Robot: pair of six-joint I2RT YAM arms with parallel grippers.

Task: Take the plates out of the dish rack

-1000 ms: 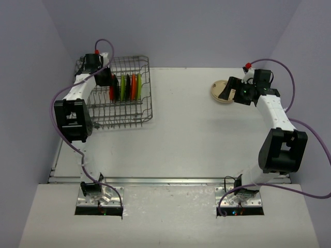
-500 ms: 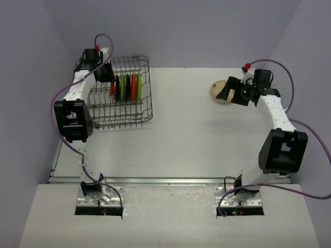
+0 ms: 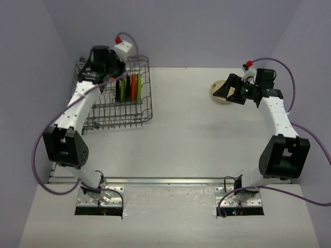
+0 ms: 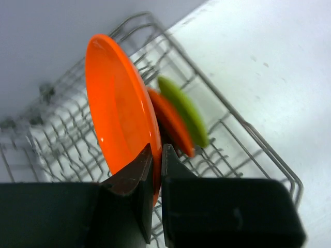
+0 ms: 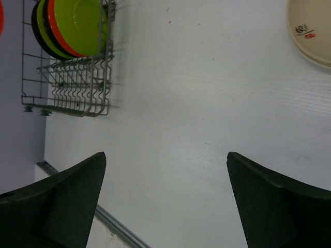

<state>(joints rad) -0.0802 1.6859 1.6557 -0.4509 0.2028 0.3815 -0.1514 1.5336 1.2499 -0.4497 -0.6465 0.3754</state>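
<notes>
My left gripper [image 4: 156, 152] is shut on the rim of an orange plate [image 4: 119, 119] and holds it upright above the dish rack [image 4: 248, 139]. In the top view this gripper [image 3: 109, 70] is over the rack's far left part [image 3: 145, 111], and the wrist hides the held plate. Several plates stand on edge in the rack: black [image 3: 119, 89], lime green [image 3: 123, 88], black, orange [image 3: 134, 86], lime green [image 3: 138, 84]. My right gripper [image 3: 226, 89] is open and empty above a cream plate [image 3: 216, 94] that lies flat on the table.
In the right wrist view the rack [image 5: 67, 77] with its plates [image 5: 77, 20] is at the top left and the cream plate [image 5: 313, 31] at the top right. Purple walls close the table on the left, back and right. A metal strip runs along the near edge.
My left arm has risen and lifted the orange plate up out of the left end of the row of plates. My right gripper stays open by the cream plate, shifted slightly.
</notes>
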